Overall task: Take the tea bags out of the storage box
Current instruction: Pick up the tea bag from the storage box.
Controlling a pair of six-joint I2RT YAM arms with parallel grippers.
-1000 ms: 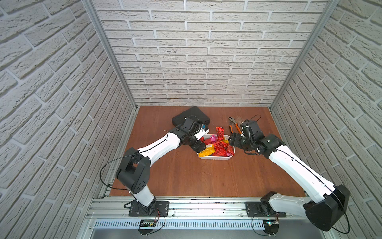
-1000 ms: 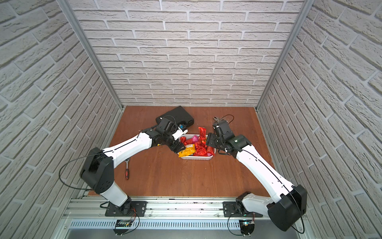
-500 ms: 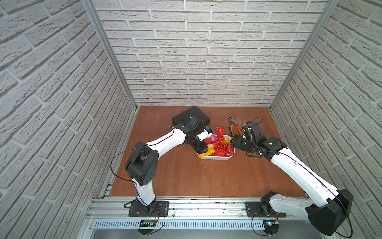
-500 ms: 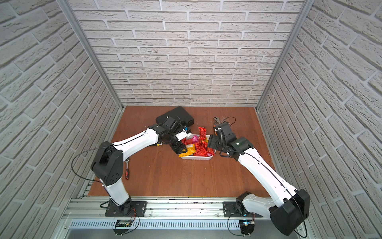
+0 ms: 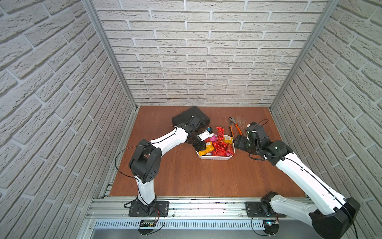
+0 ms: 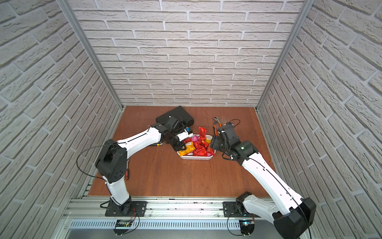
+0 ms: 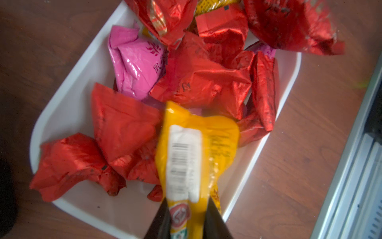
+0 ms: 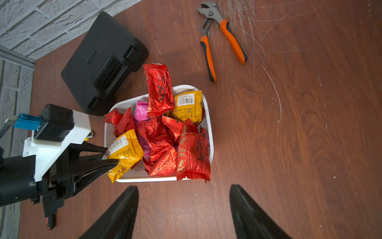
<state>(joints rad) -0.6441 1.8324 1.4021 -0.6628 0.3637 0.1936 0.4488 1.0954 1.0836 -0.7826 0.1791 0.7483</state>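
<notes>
Where the left gripper is pinched on the yellow tea bag at the 8 o'clock corner of the storage box, a straight upward lift is advised, so that the heaped red tea bags are not dragged out. The right gripper, spread and empty, is stationed at 3 o'clock.

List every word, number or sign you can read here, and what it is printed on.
No text reads with certainty.
Yellow tea bag in the left gripper: barcode label, digits blurred.
Other yellow tea bag: barcode label, digits too small.
Red tea bags: black brush characters, illegible.
Pink tea bag: dark print, illegible.
</notes>
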